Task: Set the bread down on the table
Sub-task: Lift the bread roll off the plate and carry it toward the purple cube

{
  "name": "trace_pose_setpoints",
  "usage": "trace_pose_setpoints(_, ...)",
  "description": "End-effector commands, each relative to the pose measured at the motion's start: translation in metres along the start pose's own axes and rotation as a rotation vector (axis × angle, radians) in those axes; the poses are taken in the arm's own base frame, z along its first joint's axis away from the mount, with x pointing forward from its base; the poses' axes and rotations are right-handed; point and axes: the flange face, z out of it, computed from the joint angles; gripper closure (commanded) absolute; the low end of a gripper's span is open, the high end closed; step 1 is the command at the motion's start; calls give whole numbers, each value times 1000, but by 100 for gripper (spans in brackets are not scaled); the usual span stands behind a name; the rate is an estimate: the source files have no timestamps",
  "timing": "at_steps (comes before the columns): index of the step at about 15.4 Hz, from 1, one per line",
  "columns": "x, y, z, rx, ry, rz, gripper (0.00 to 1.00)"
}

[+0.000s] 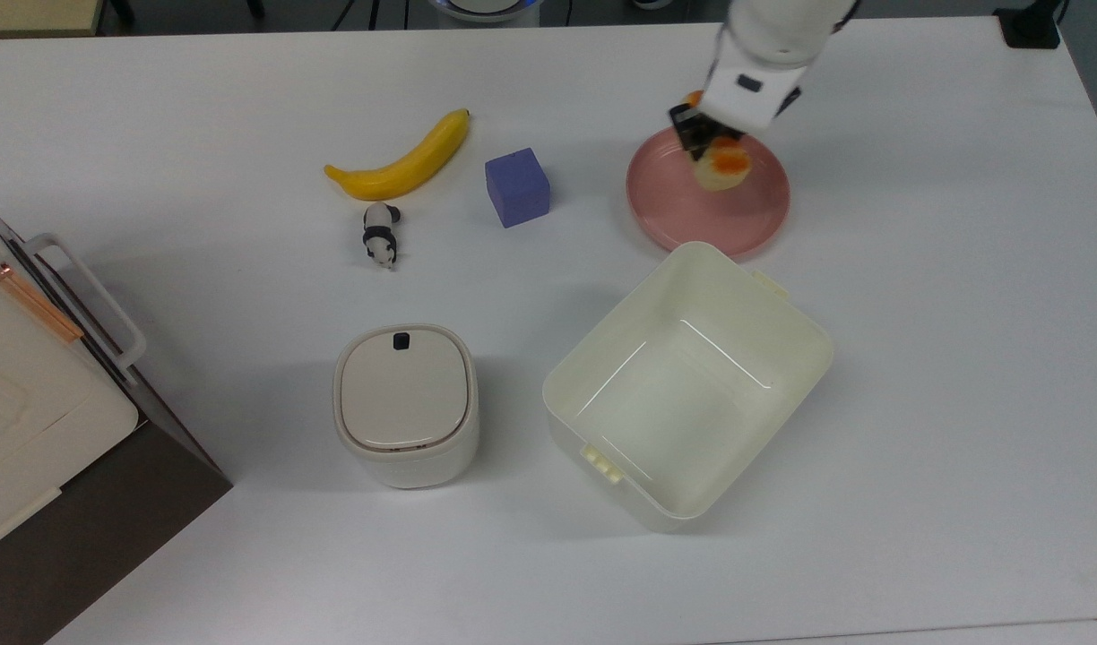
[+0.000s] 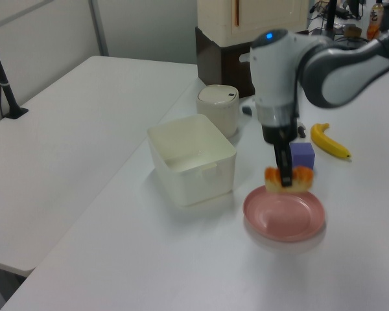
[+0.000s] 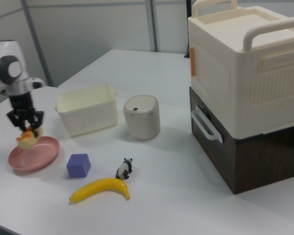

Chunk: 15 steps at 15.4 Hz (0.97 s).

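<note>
Table (image 1: 943, 376) open beyond lifted bread (image 1: 721, 167)

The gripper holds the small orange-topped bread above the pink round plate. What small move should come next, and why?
Probably a sideways move, carrying the small orange-topped bread past the rim of the pink round plate. The gripper holds it clear above the plate, not over the bare white table.

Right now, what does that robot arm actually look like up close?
The arm is chunky and rounded, with glossy white shells and dark grey bands at its joints. A small blue light glows on top of one joint. It narrows to a white wrist block with a small dark mark, ending in a black gripper with two slim black fingers.
</note>
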Motion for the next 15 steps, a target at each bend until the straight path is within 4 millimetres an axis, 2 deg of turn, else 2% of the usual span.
trace_pose_setpoints(1, 5, 87, -17, 22, 13, 2, 58)
trace_pose_setpoints(4, 5, 168, -29, 36, 54, 36, 58)
trace_pose_setpoints(5, 5, 189, -27, 36, 58, 41, 58)
trace_pose_setpoints(8, 12, 228, -17, 29, 104, 74, 53)
trace_pose_setpoints(9, 13, 238, -14, 17, 117, 84, 51)
trace_pose_setpoints(10, 16, 240, -9, 4, 121, 82, 39)
trace_pose_setpoints(11, 18, 242, -5, -5, 123, 80, 32)
trace_pose_setpoints(14, 21, 256, -1, -11, 144, 106, 21)
trace_pose_setpoints(15, 19, 260, -2, -10, 145, 113, 8)
